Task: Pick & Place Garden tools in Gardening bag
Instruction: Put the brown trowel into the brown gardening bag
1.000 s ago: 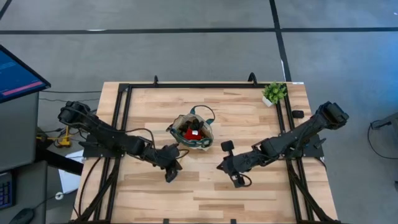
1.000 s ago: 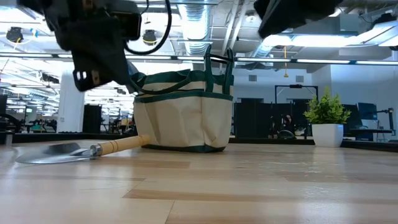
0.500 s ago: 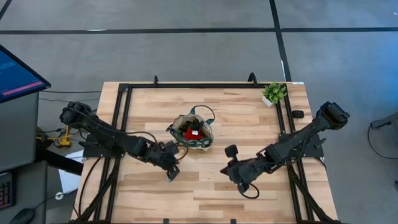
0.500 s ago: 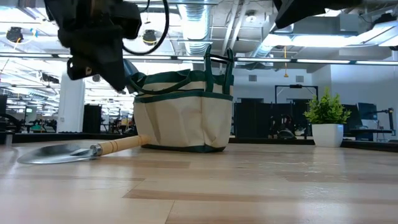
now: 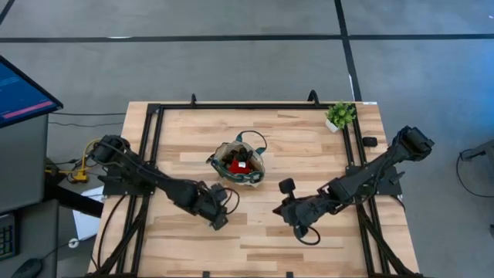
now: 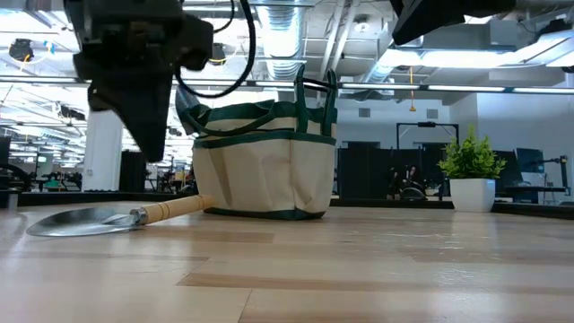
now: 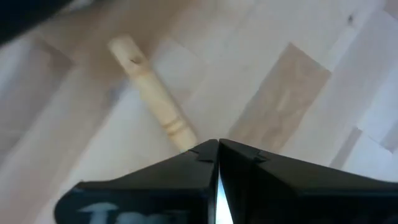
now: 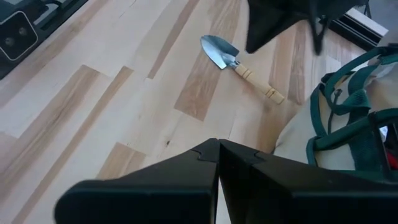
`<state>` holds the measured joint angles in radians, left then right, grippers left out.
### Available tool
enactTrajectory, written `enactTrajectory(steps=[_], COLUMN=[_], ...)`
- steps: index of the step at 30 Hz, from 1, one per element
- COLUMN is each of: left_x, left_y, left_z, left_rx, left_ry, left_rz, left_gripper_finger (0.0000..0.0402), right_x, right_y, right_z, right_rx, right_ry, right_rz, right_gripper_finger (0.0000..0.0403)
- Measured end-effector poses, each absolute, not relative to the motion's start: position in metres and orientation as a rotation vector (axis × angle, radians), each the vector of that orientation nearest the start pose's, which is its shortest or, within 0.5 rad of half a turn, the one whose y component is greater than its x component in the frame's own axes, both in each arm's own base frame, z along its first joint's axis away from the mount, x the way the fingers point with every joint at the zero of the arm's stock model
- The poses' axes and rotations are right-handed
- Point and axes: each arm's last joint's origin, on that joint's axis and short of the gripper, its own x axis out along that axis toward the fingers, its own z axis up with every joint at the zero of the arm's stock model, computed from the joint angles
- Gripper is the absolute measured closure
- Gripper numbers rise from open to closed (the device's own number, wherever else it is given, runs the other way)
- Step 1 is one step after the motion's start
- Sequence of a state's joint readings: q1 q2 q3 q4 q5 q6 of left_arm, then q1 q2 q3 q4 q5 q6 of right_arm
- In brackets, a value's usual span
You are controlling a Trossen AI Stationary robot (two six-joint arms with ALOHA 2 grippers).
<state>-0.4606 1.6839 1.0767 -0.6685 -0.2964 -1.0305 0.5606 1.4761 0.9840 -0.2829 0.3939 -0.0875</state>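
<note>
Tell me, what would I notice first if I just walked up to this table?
The cream and green bag in the middle of the table, with something red inside. A little silver trowel with a wooden handle lies flat beside it, and the left pincer hangs shut just above the handle. In a far corner stands a tiny potted plant.

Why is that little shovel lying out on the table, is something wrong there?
One thing stands out: the silver trowel lies flat on the wooden table beside the gardening bag, not in it, while other tools show inside the bag. The left claw, shut, hangs just above its wooden handle. Nothing looks spilled or broken.
</note>
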Motion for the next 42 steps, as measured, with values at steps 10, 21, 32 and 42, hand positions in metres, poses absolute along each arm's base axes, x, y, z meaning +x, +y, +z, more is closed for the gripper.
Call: enactTrajectory(steps=[10, 21, 32, 42], left_x=[0.286, 0.288, 0.291, 0.299], left_y=[-0.127, -0.125, -0.123, -0.114], left_z=[0.185, 0.185, 0.178, 0.162], left_rx=[-0.455, -0.454, -0.358, -0.563], left_ry=[1.116, 1.101, 1.056, 1.047], left_rz=[0.461, 0.464, 0.522, 0.686], left_gripper_finger=[0.04, 0.04, 0.0359, 0.0266], right_x=[0.266, 0.266, 0.264, 0.264], right_y=[0.154, 0.154, 0.152, 0.152], right_z=[0.237, 0.237, 0.235, 0.235], right_rx=[-0.431, -0.423, -0.417, -0.414], right_ry=[0.685, 0.686, 0.718, 0.721], right_rz=[0.186, 0.184, 0.175, 0.172], right_gripper_finger=[0.0403, 0.0403, 0.0403, 0.0403])
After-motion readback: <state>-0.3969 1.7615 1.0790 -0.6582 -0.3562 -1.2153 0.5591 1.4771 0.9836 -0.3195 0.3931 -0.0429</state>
